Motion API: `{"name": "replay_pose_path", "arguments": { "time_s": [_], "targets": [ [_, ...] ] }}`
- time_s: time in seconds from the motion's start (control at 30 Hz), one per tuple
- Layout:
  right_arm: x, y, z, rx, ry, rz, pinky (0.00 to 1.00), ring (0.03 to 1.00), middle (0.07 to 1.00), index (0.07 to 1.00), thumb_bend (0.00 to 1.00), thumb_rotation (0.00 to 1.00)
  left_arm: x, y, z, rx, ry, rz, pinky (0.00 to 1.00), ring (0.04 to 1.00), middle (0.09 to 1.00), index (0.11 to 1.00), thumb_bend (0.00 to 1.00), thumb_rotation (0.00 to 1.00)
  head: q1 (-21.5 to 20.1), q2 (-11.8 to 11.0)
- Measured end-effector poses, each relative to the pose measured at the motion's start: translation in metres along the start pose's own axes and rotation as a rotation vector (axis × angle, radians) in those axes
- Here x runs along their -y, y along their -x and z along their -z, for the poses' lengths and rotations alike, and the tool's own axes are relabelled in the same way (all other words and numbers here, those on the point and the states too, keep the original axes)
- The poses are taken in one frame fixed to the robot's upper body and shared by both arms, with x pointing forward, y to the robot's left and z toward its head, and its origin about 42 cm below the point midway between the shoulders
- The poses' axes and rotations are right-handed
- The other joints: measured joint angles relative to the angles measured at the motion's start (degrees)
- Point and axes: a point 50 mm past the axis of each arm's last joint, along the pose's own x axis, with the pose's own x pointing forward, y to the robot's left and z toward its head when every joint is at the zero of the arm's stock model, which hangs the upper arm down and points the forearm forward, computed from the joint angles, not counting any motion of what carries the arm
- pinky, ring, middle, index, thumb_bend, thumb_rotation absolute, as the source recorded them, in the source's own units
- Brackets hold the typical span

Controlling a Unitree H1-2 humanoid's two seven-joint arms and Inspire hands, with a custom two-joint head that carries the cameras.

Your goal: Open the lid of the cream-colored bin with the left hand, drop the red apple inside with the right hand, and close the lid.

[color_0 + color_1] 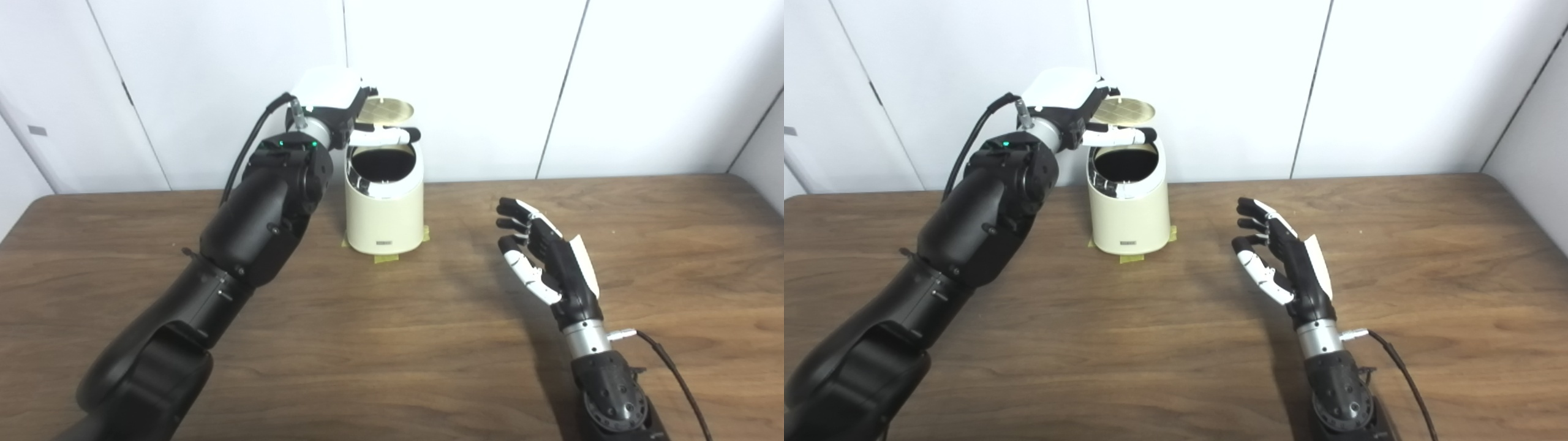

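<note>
- Cream-colored bin (384,208) stands at the back of the wooden table (429,343) on yellow tape tabs (386,258). Its mouth is open and dark inside, long axis upright.
- Lid (385,110) is tipped up behind the mouth, hinged at the rear.
- Left hand (343,110) sits at the bin's top-left rim with a finger laid across the rear edge below the lid. It looks to be propping the lid, but whether it actually grips it I cannot tell.
- Right hand (542,251) hovers right of and nearer than the bin, well apart from it — fingers spread, palm facing the bin, holding nothing.
- Red apple is not visible on the table or in either hand; likely already in the bin, though the interior is too dark to confirm.
- Judgement: closing the lid is next — the left hand is the one at the hinge, and the lid swings forward and down over the mouth.
</note>
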Motion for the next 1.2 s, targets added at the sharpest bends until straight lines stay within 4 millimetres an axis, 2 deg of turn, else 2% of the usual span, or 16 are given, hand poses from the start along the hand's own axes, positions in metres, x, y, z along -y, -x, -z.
{"name": "replay_pose_path", "arguments": {
  "time_s": [0.17, 0.33, 0.6, 0.73, 1.0, 1.2],
  "targets": [
    [-0.001, 0.000, 0.001, -0.001, 0.001, -0.003, 0.67, 0.790, 0.824, 0.814, 0.24, 0.65, 0.011, 0.005, 0.005, 0.032, -0.057, -0.023, 1.00, 1.000, 0.922, 0.879, 0.86, 0.96, -0.2, -0.2],
    [-0.001, 0.000, 0.001, -0.001, 0.002, -0.006, 0.67, 0.793, 0.820, 0.814, 0.27, 0.64, 0.038, 0.013, 0.008, 0.046, -0.059, 0.013, 1.00, 1.000, 0.904, 0.864, 0.86, 0.94, -0.3, -0.2],
    [-0.002, -0.001, 0.000, 0.000, 0.006, -0.010, 0.67, 0.795, 0.822, 0.817, 0.27, 0.65, 0.038, 0.017, 0.011, 0.065, -0.123, -0.016, 1.00, 1.000, 0.914, 0.877, 0.88, 0.94, -0.3, 0.0],
    [-0.003, -0.001, 0.000, 0.001, 0.012, -0.013, 0.67, 0.791, 0.822, 0.817, 0.26, 0.66, 0.042, 0.025, 0.013, 0.082, -0.209, -0.025, 1.00, 1.000, 0.924, 0.894, 0.88, 0.95, -0.1, -0.1],
    [-0.004, -0.002, 0.000, 0.001, 0.014, -0.017, 0.67, 0.793, 0.825, 0.819, 0.25, 0.63, 0.050, 0.037, 0.012, 0.101, -0.340, -0.045, 1.00, 1.000, 0.932, 0.906, 0.87, 0.89, -0.3, 0.0],
    [-0.005, -0.002, 0.000, 0.002, 0.020, -0.019, 0.68, 0.797, 0.825, 0.821, 0.27, 0.65, 0.061, 0.045, 0.011, 0.129, -0.420, -0.036, 1.00, 1.000, 0.925, 0.908, 0.86, 0.91, -0.3, 0.2]
  ]
}}
